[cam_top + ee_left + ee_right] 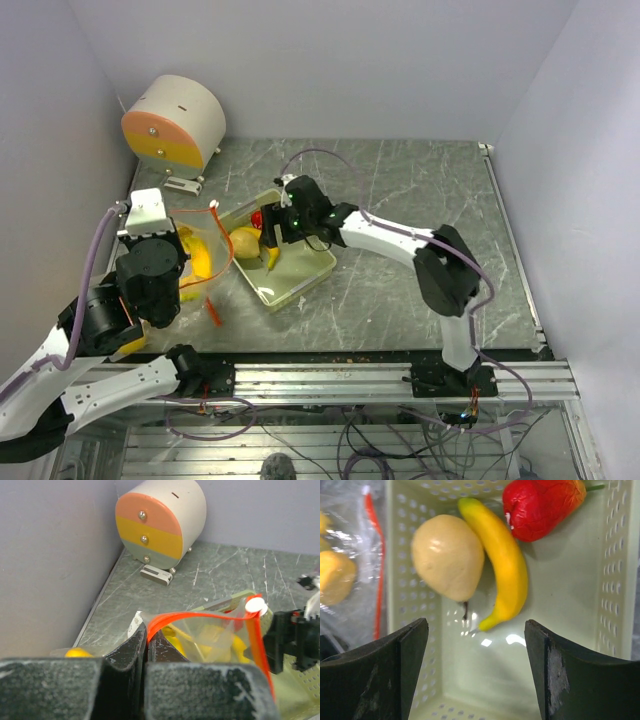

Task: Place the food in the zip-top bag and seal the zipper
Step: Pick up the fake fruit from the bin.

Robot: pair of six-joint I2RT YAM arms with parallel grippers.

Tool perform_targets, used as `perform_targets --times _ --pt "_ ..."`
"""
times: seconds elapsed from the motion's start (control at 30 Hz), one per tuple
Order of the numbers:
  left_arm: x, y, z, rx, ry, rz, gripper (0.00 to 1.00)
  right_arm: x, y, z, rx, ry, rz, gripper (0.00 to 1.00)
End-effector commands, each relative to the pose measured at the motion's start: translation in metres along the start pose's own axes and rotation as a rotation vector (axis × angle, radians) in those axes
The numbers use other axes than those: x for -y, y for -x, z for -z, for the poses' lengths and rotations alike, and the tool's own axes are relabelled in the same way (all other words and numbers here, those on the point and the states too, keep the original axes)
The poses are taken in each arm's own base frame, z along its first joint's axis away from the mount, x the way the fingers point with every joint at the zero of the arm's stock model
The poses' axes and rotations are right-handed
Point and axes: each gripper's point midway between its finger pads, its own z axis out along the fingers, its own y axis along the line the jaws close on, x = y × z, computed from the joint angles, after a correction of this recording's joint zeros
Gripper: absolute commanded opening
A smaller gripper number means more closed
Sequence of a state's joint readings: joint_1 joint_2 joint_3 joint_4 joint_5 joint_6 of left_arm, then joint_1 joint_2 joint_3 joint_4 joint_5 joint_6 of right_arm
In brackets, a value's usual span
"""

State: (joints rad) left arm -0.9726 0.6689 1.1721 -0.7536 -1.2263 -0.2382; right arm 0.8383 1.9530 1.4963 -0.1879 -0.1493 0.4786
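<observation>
1. The zipper point(200, 616) — a glossy red-orange strip — is pinched between the closed fingers of the left gripper point(147, 644). Just beyond it the clear, crinkled zip-top bag point(210, 635) is held open, with yellow fruit point(236, 647) inside.
2. The right gripper point(476, 670) is spread wide. Just ahead of it a banana point(502, 565), a pale fruit point(447, 557) and a red piece point(540, 505) are seen in the tray point(615, 580).

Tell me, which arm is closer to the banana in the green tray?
Right. The right fingers hang open over the banana; the left fingers sit beside the tray, shut on the red zipper.
</observation>
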Motion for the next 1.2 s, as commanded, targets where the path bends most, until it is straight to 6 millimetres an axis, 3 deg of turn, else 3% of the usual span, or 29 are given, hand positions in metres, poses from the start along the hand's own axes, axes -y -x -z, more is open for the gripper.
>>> perform_targets --times 0.0,0.17,0.37,0.47,0.53,0.6,0.67,0.8,0.97,1.17 --pt "-0.006 -0.006 0.002 0.005 -0.002 0.014 0.07 0.019 -0.02 -0.036 -0.075 -0.065 0.063 0.77" --pt "-0.012 -0.009 0.004 0.009 -0.005 0.026 0.07 0.041 -0.043 -0.068 -0.143 -0.153 0.087 0.73" --pt "-0.006 -0.016 0.003 -0.001 -0.017 0.013 0.07 0.054 -0.052 -0.081 -0.143 -0.198 0.102 0.61" --pt "-0.002 -0.019 0.002 -0.01 -0.025 0.005 0.07 0.061 -0.058 -0.084 -0.152 -0.227 0.113 0.45" --pt "-0.001 -0.022 0.001 -0.015 -0.024 0.0 0.07 0.066 -0.057 -0.078 -0.147 -0.261 0.117 0.28" --pt "0.001 -0.024 0.001 -0.018 -0.024 -0.002 0.07 0.069 -0.046 -0.064 -0.113 -0.306 0.128 0.14" --pt "0.004 -0.026 0.0 -0.02 -0.03 0.0 0.07 0.068 -0.032 -0.044 -0.069 -0.335 0.135 0.11" --pt "0.016 -0.035 -0.003 -0.036 -0.048 -0.007 0.07 0.055 0.006 0.012 0.043 -0.354 0.151 0.09" --pt "0.037 -0.054 -0.008 -0.07 -0.067 -0.023 0.07 0.043 0.021 0.068 0.101 -0.349 0.163 0.09" --pt "0.064 -0.09 -0.014 -0.125 -0.101 -0.024 0.07 0.012 0.038 0.128 0.195 -0.266 0.234 0.08"
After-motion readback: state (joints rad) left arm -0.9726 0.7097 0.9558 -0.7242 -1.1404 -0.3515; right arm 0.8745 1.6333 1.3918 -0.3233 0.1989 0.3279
